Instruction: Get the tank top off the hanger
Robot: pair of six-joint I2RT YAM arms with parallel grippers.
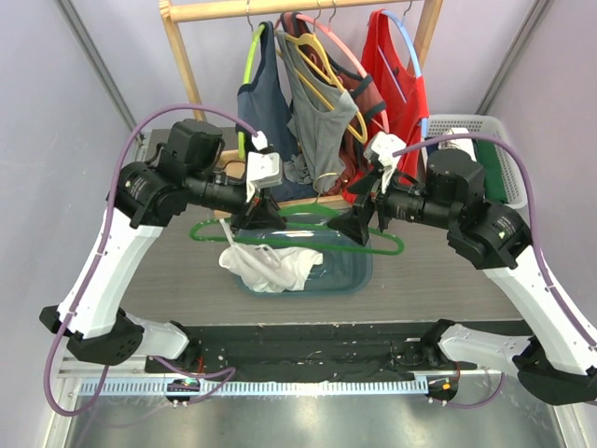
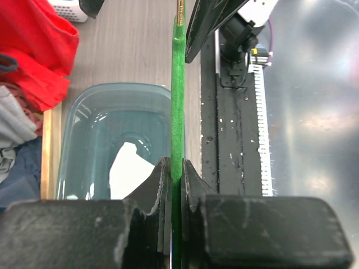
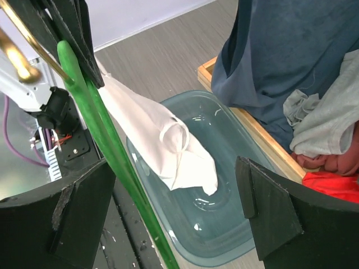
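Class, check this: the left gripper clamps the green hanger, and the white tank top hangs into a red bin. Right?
Not red: the right wrist view shows a translucent blue bin. The left gripper clamps the green hanger, and the white tank top hangs into the bin.

White arms [image 1: 103, 271], black joints, purple cables [image 1: 191, 106]; left claw [image 2: 175, 168], right claw [image 3: 174, 190] black.

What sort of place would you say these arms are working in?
Probably a robotics lab bench staged as a laundry corner. A wooden rack of hung tops, a white basket and a clear tub share a table enclosed by plain panels.
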